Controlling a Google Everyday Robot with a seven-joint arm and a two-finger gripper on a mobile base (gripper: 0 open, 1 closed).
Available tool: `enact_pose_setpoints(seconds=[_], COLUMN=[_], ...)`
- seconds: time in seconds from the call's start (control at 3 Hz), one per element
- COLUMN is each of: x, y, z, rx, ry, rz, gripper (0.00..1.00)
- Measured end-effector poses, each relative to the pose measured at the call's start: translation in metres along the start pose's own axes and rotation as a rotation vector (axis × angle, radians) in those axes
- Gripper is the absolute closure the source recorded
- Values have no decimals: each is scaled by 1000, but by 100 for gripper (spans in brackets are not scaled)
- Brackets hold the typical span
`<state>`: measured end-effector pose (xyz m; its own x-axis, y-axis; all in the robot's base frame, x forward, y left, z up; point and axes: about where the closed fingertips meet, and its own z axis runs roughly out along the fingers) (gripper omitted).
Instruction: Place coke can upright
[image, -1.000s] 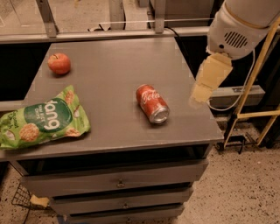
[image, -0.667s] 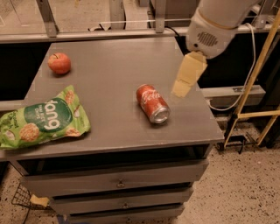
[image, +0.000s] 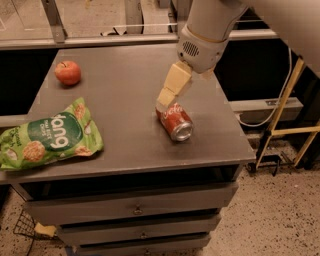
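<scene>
The coke can (image: 175, 122) lies on its side on the grey table (image: 125, 90), right of the middle, with its silver end facing the front right. My gripper (image: 165, 97) hangs from the white arm (image: 207, 30) and reaches down to just above the can's far end. It is very close to the can; I cannot tell whether it touches it.
A red apple (image: 68, 72) sits at the table's back left. A green snack bag (image: 50, 136) lies at the front left edge. The table's right edge is some way from the can. Yellow-framed equipment (image: 287, 120) stands on the floor to the right.
My gripper has moved left from beyond the table's right edge and down to the can's far end. The can, apple and bag have not moved.
</scene>
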<state>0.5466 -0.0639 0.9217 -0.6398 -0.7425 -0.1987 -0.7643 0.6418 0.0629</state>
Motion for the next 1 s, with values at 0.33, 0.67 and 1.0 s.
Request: enact_pose_setpoints(seconds=[0.33,0.67,1.0], x=[-6,-12,-22], y=[5,3,-1], z=[20,43,70], rx=[-44,-65,-57], ry=[8,44,119], rz=[110,184,239], gripper=[0,0,0])
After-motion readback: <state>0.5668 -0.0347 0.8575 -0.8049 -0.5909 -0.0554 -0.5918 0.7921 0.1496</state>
